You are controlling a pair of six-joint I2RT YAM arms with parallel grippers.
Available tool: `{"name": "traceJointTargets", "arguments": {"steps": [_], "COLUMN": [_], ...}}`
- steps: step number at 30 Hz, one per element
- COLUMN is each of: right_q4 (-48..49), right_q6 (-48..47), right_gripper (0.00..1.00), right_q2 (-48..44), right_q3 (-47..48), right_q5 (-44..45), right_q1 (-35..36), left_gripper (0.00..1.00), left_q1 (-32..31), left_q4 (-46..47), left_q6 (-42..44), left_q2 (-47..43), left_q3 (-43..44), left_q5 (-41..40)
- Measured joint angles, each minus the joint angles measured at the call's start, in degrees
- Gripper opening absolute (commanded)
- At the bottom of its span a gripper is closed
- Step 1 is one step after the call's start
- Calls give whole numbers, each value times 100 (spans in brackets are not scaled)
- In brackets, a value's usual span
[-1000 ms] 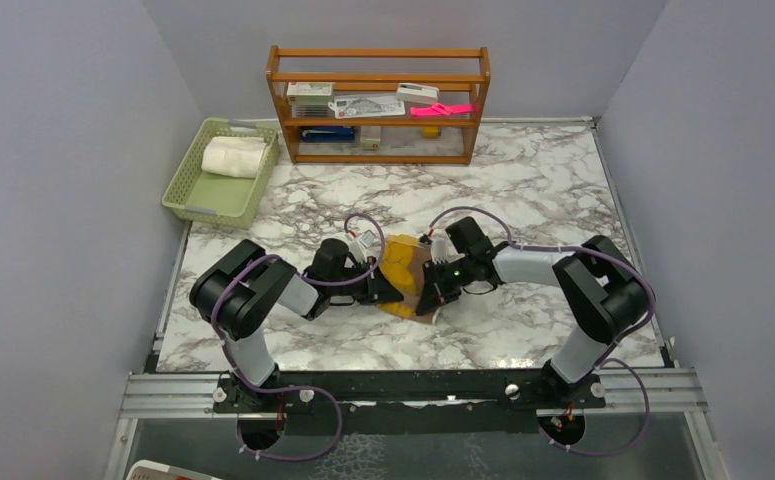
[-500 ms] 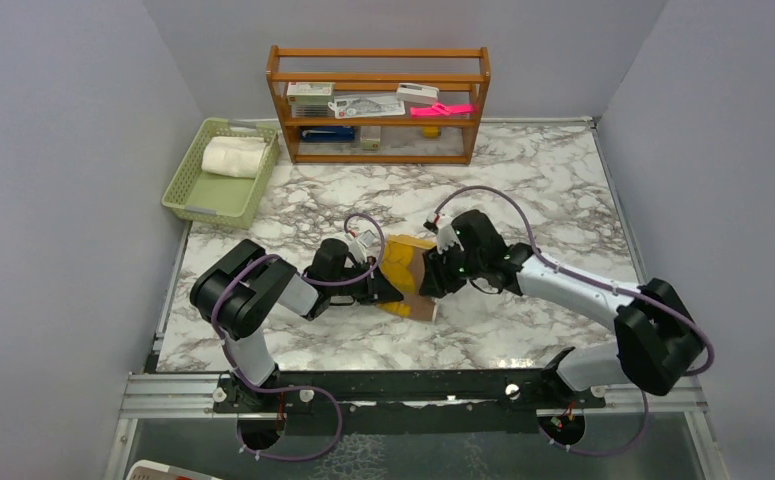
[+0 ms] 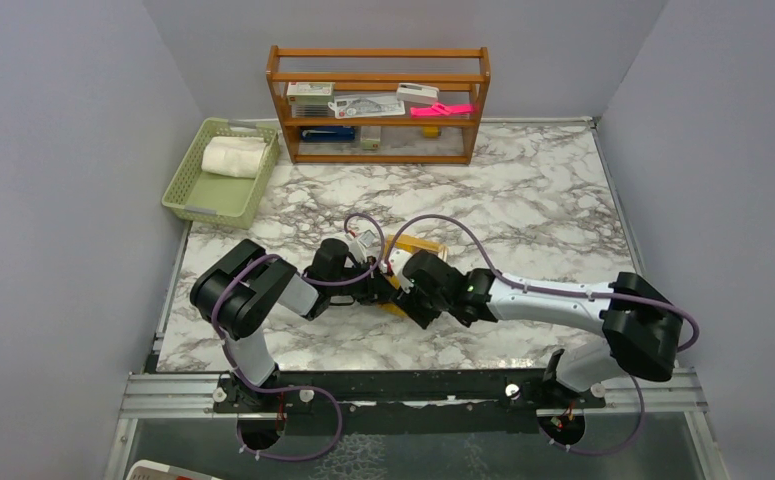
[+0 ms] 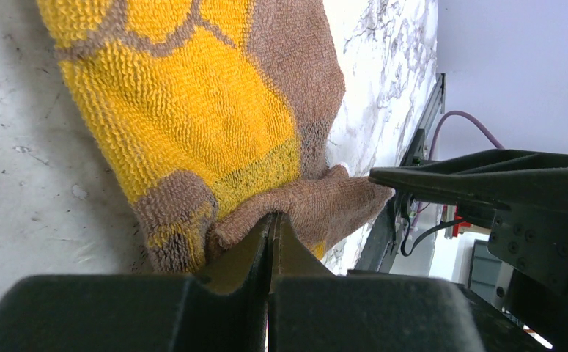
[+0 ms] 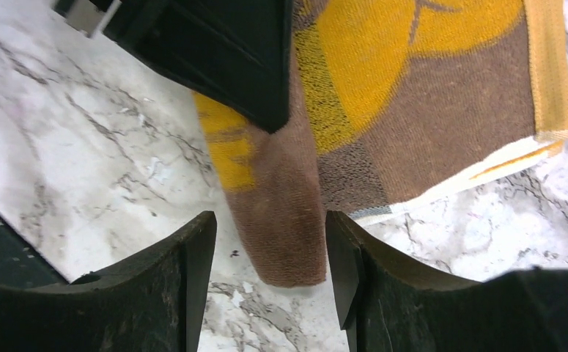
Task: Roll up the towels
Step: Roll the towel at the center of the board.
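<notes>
My left jaws stay clamped on a fold of the brown towel, lying on the table. My right jaws have let go, risen over its near end and stand parted astride it. Judgement: regrasp pending; roll incomplete.

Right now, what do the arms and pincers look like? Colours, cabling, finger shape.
The left arm and right arm both have black joint housings joined by pale grey-white links. A purple cable loops along each. The left pincer and right pincer have matte black fingers, flat-faced and tapering. No markings are legible.
</notes>
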Motion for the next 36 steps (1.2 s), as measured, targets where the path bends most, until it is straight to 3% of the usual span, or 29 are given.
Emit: {"name": "traceJointTargets", "arguments": {"steps": [10, 36], "right_q4": [-256, 4], "right_q6": [-542, -1147], "right_gripper": [59, 57], "right_q2": [299, 442], "right_q3": [160, 476], "right_q5": [518, 361], "right_q1": [258, 671], "left_gripper": [0, 0], "left_q1": [11, 44], "left_q4": [44, 90], "left_q6": [-2, -20], "left_q2": [55, 140], "left_q3": [9, 39], "left_q5": [61, 201]}}
